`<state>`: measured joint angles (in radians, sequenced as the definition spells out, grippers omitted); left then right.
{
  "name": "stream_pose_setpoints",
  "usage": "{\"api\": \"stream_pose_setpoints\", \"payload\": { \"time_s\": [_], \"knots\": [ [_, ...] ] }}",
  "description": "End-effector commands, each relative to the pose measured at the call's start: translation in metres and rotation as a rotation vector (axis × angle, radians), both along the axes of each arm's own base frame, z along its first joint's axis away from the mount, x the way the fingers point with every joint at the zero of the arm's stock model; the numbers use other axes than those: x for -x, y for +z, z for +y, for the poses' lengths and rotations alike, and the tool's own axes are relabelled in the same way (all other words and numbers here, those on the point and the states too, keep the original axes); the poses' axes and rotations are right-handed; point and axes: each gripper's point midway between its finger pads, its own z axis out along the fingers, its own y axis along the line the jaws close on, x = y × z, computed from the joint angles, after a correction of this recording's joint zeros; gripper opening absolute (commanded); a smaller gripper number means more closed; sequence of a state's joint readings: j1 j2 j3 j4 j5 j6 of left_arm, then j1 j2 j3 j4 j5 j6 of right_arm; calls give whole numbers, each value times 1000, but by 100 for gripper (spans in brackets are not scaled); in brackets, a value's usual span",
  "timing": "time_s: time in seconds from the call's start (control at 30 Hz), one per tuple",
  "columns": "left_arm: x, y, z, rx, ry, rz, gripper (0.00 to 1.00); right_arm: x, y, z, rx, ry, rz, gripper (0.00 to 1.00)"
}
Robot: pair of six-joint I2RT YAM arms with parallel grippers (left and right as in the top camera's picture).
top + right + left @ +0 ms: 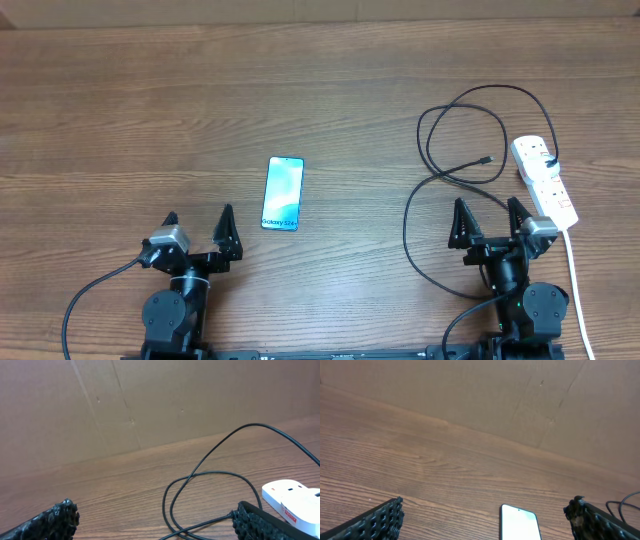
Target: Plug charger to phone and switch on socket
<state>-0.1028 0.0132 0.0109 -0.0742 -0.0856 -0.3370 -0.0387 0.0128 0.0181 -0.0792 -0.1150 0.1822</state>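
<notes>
Your left gripper [199,213] and right gripper [487,203] stand wide and empty. The charger [429,150] coils on the counter [350,100] beside the socket [545,180], well apart from the phone [282,193]. It is likely light and floppy, so pinch just behind its plug tip [486,160].

Slim rectangular smartphone [283,193] near the table's centre; white elongated power strip [545,182] toward the right edge; thin black charger cable [405,225] coiled between them.
</notes>
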Motion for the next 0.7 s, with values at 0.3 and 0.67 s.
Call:
{"api": "stream_pose_setpoints", "payload": {
  "time_s": [0.3, 0.67],
  "knots": [
    [0, 0, -1, -15, -5, -7, 99, 0, -2, 0, 5, -4, -4, 100],
    [0, 0, -2, -14, -11, -9, 100, 0, -2, 0, 5, -4, -4, 100]
  ]
}}
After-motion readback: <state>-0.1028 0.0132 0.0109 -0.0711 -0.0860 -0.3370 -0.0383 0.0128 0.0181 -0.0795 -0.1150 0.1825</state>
